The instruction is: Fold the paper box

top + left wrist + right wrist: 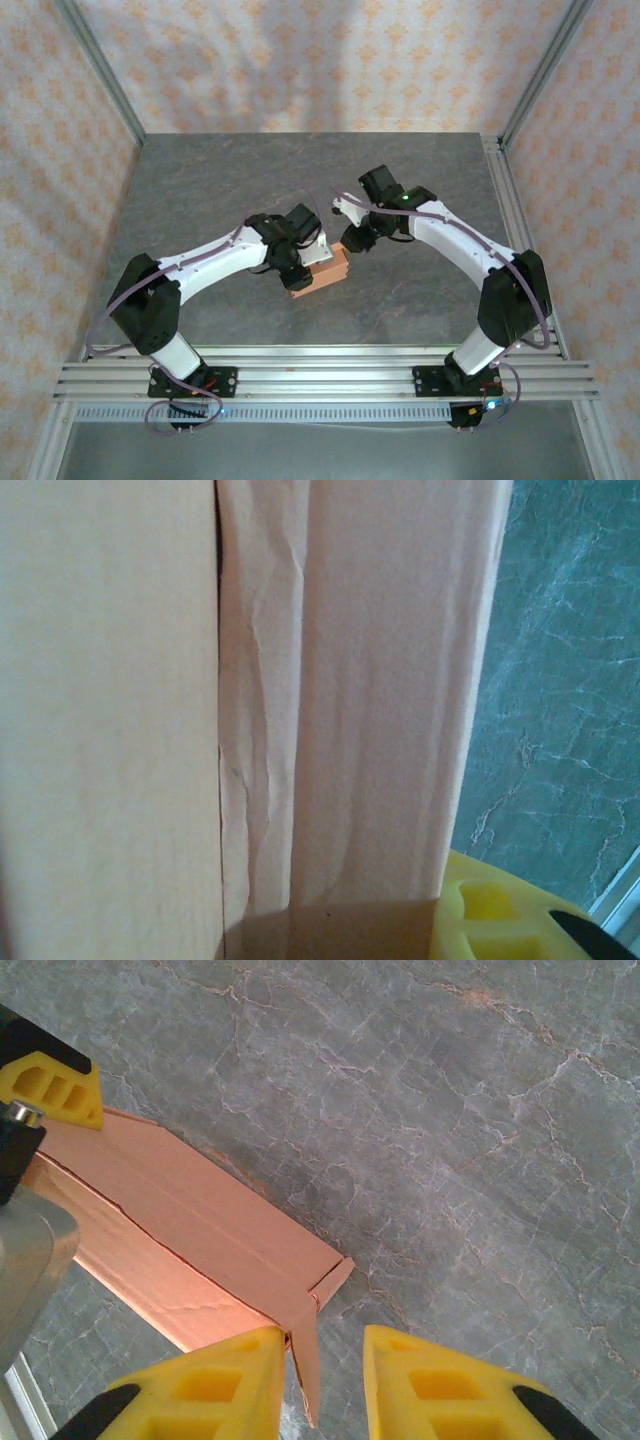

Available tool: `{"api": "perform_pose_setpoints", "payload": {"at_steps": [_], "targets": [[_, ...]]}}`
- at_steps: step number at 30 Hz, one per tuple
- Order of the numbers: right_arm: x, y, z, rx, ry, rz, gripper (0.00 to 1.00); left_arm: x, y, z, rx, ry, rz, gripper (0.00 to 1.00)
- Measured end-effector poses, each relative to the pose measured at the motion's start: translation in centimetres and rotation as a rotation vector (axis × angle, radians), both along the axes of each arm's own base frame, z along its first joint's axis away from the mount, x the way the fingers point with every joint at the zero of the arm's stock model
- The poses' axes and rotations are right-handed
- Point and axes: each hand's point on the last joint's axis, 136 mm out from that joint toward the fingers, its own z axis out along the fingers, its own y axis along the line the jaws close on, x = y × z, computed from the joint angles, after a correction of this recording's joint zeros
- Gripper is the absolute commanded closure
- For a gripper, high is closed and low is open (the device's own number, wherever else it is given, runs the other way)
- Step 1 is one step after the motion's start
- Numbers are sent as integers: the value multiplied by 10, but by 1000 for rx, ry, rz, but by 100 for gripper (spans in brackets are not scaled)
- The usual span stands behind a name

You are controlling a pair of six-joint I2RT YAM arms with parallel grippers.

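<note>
The paper box (325, 268) is a salmon-orange card piece, partly folded, held just above the grey table near its middle. My left gripper (300, 260) is shut on its left end. Creased panels of the box (350, 680) run close before the left wrist camera, with one yellow finger (490, 915) at the lower right. In the right wrist view the box (190, 1230) runs up-left to the left arm's yellow fingertip (45, 1085). A small end flap (318, 1360) hangs between the fingers of my right gripper (325, 1380). It lies against the left finger with a gap to the right one.
The grey marbled table (300, 170) stretches behind and to both sides of the box. Aluminium rails (320, 378) cross the near edge where the arm bases are bolted. Frame posts (100, 70) and patterned walls close off the back and sides.
</note>
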Motion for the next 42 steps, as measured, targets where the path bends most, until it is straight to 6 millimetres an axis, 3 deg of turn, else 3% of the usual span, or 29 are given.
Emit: {"api": "perform_pose_setpoints", "payload": {"at_steps": [4, 6, 10, 17, 24, 33, 42], "targets": [[-1, 0, 0, -1, -1, 11, 89, 1, -1, 0, 0, 1, 1, 72], [-2, 1, 0, -1, 2, 17, 89, 2, -1, 0, -1, 0, 1, 72], [-3, 0, -1, -3, 5, 17, 79, 1, -1, 0, -1, 1, 1, 72], [-3, 0, -1, -6, 5, 19, 86, 1, -1, 0, 0, 1, 1, 72], [-5, -2, -3, -14, 11, 22, 81, 2, -1, 0, -1, 1, 2, 72], [-8, -3, -4, -24, 17, 35, 100, 1, -1, 0, -3, 3, 6, 71], [-2, 0, -3, 15, 53, -76, 100, 3, -2, 0, -9, 5, 46, 71]]}}
